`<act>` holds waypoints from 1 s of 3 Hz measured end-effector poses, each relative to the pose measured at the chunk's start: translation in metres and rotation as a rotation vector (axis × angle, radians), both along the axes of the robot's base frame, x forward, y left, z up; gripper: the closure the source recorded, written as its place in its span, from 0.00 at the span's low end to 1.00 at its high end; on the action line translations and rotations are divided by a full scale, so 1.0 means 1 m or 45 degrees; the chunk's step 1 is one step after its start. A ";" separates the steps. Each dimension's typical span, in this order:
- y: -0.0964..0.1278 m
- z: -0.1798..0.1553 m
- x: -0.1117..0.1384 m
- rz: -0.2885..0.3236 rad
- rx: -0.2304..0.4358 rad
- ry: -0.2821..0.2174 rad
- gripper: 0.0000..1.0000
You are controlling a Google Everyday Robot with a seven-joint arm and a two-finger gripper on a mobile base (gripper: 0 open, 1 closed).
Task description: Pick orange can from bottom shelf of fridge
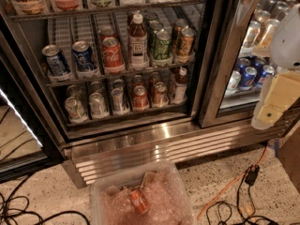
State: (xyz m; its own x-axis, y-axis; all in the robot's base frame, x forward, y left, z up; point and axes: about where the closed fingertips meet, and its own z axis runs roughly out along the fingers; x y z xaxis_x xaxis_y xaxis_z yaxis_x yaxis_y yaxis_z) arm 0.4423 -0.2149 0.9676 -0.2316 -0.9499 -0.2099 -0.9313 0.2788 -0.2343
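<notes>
The fridge (164,144) stands with its left door open. The bottom shelf (123,120) holds a front row of cans. The orange can (159,93) stands upright toward the right of that row, between a redder can (139,98) on its left and a small bottle (179,86) on its right. Silver-grey cans (98,105) fill the left lanes. Only a white and cream part of my arm (275,97) shows at the right edge, in front of the right door and well away from the shelf. The gripper is the cream part.
The shelf above holds blue cans (57,61), a Coca-Cola can (112,55) and a bottle (138,40). A clear plastic bin (101,191) with a can (139,202) in it sits on the floor before the fridge. Cables (234,186) lie on the floor to the right and left.
</notes>
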 end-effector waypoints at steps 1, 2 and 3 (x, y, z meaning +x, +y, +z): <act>0.010 -0.035 0.009 0.000 0.004 0.036 0.00; 0.024 -0.079 0.020 0.011 0.011 0.064 0.00; 0.038 -0.131 0.032 0.002 0.049 0.077 0.00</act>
